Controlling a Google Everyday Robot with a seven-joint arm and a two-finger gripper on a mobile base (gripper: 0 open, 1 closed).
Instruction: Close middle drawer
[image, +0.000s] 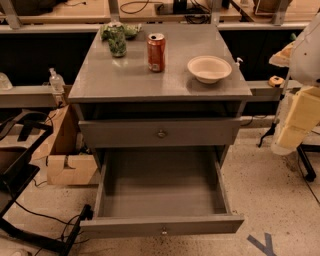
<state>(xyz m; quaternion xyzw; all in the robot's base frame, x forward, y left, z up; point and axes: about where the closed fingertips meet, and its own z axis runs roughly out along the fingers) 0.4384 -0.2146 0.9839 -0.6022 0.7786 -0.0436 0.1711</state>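
The middle drawer (161, 224) is pulled far out of the grey cabinet (100, 80) toward the camera. Its low grey front panel has a small round knob (164, 231) at centre, and its plain grey box interior shows nothing inside. Above it, the drawer with the taller front panel (160, 132) stands slightly out and has its own knob (161, 133). My gripper (292, 131) hangs at the right edge of the view, above the floor, to the right of the cabinet and well apart from the open drawer.
On the cabinet top stand a red soda can (156, 52), a white bowl (209, 68) and a green bag (117, 40). A cardboard box (70, 167) and black chair legs with cables (30, 220) lie at the left. Benches run behind.
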